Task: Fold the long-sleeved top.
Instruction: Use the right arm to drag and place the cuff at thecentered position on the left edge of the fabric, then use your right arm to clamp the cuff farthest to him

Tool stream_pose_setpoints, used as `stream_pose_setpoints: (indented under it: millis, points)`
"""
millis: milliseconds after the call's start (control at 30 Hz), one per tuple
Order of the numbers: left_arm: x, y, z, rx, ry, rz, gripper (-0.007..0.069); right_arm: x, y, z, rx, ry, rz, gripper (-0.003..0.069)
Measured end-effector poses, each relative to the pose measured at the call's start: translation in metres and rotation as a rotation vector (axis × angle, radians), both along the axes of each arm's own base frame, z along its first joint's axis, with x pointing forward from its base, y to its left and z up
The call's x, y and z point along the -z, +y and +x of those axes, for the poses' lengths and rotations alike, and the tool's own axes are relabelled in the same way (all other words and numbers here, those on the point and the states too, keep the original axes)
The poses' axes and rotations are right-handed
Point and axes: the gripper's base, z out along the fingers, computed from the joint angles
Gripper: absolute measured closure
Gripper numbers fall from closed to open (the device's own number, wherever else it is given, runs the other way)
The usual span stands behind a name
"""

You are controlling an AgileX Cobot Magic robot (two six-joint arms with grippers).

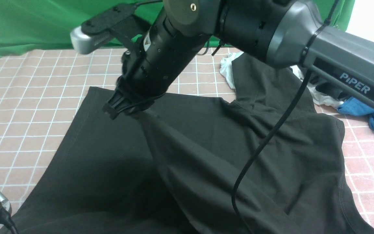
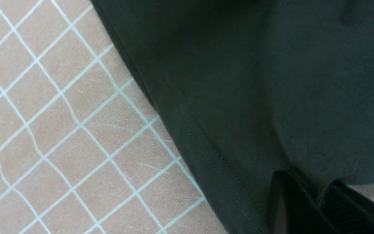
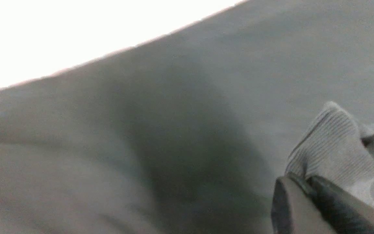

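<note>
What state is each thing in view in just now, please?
Top: spread on the table, one layer lifted taut.
Right jaws: shut on the top's ribbed edge.
Left jaws: shut on the top.
White garment: crumpled, partly covered by the top.
Blue garment: crumpled.

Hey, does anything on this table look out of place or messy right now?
The long-sleeved top lies askew, tented into a diagonal ridge where the right tool pinches it. Its far part overlaps a crumpled white garment, with a blue garment bunched beside it at the right edge.
</note>
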Motion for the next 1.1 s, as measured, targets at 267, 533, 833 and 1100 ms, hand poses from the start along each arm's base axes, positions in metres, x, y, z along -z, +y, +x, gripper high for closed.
stream_pose_setpoints:
  millis: [267,533,833,1100]
  points:
    - [0.000,0.000,0.000,0.000,0.001,0.000,0.0587,0.022,0.012,0.008,0.001,0.022,0.029,0.0559]
    - [0.000,0.000,0.000,0.000,0.001,0.000,0.0587,0.035,0.011,0.006,0.005,0.091,-0.027,0.0155]
    - [0.000,-0.001,0.000,-0.003,0.001,-0.018,0.0587,-0.023,-0.039,-0.035,0.085,0.020,-0.138,0.0247]
    - [-0.001,-0.002,0.002,-0.004,-0.022,-0.022,0.0587,0.027,-0.068,-0.128,0.024,0.141,-0.308,0.0207]
